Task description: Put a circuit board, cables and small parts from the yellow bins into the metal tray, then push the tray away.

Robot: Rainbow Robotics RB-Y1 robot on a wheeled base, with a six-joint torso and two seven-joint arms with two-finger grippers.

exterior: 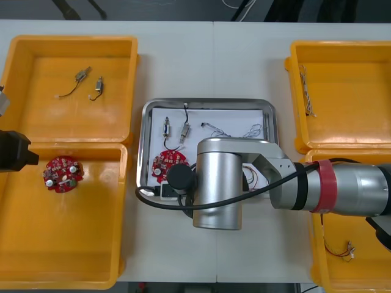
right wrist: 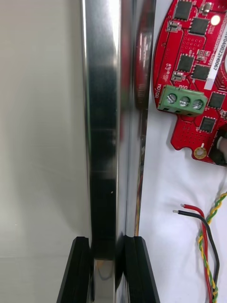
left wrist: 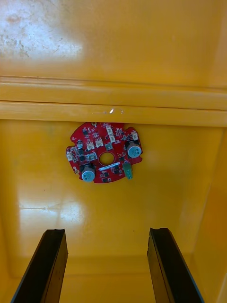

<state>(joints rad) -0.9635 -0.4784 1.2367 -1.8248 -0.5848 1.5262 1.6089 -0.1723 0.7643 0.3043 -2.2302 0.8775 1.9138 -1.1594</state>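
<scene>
The tray is bare polished metal at its rim, smooth and mirror-bright, with a flat white matt lining inside, while the bins are smooth moulded plastic, glossy enough to throw back the lamps. The worktop is pale and matt; the circuit board in the tray has a red lacquered face with a slight sheen, and the arm over it wears a silvery satin casing, its jaws black and matt.

The tray at the middle of the counter, bins at both sides.
In it lie a circuit board, cables and small parts; the right tool straddles its rim.
</scene>
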